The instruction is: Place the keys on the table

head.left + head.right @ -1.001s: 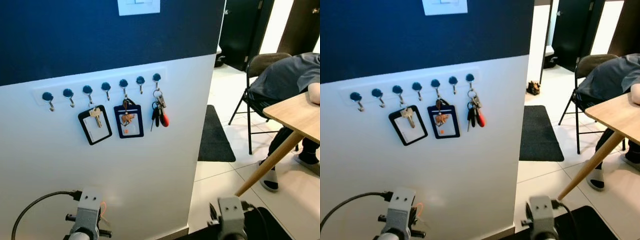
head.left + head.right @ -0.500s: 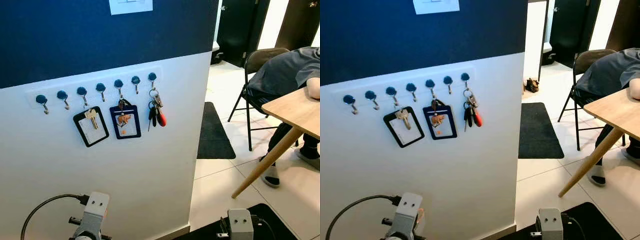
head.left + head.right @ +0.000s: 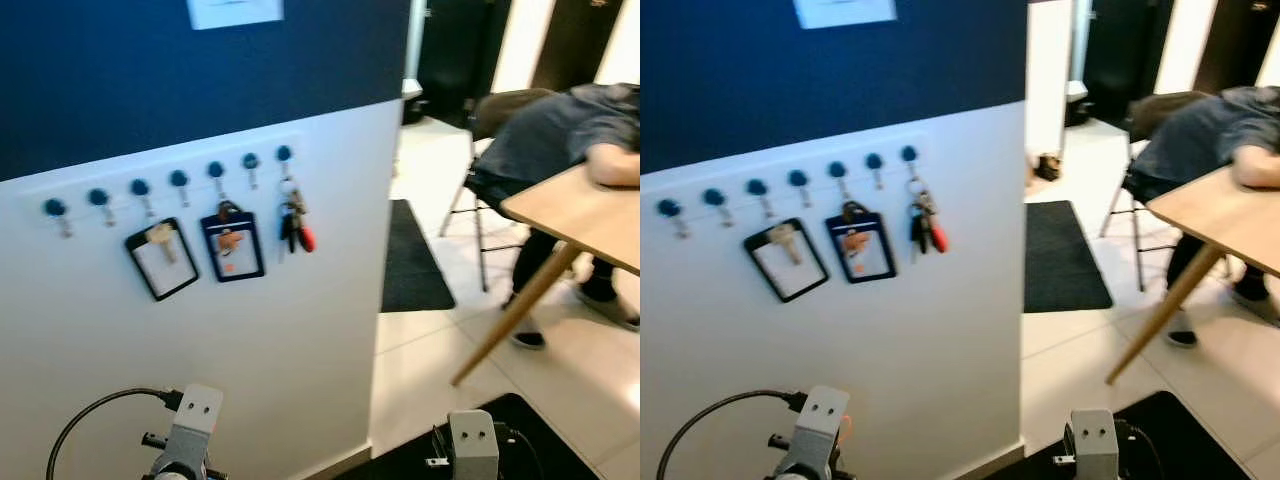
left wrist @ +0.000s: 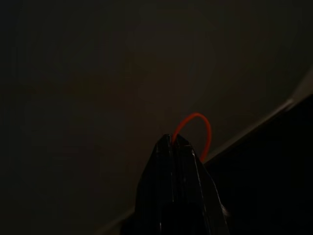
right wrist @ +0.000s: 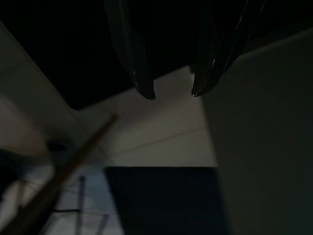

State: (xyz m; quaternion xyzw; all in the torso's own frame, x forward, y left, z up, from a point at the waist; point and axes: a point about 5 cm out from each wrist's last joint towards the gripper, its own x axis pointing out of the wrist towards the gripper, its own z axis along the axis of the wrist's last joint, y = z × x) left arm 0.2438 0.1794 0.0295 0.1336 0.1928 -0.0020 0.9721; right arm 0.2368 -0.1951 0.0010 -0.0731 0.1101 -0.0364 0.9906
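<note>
- Keys (image 3: 293,225) hang from the last hook on the wall, beside two badge holders.
- Left claw (image 4: 176,147) is pressed together, hanging low.
- Right claw (image 5: 173,90) hangs apart.
- Table (image 3: 590,215) stands off right.

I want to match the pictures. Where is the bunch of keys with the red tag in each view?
Left eye view: the keys hang from the last hook on the robot's right, on the white wall.
Right eye view: the keys hang on the same hook, a little more to the left of the picture.
Left wrist view: dark; I cannot make the keys out.
Right wrist view: dark; I cannot make them out.
Shared landmark: the blue badge holder beside the keys.
</note>
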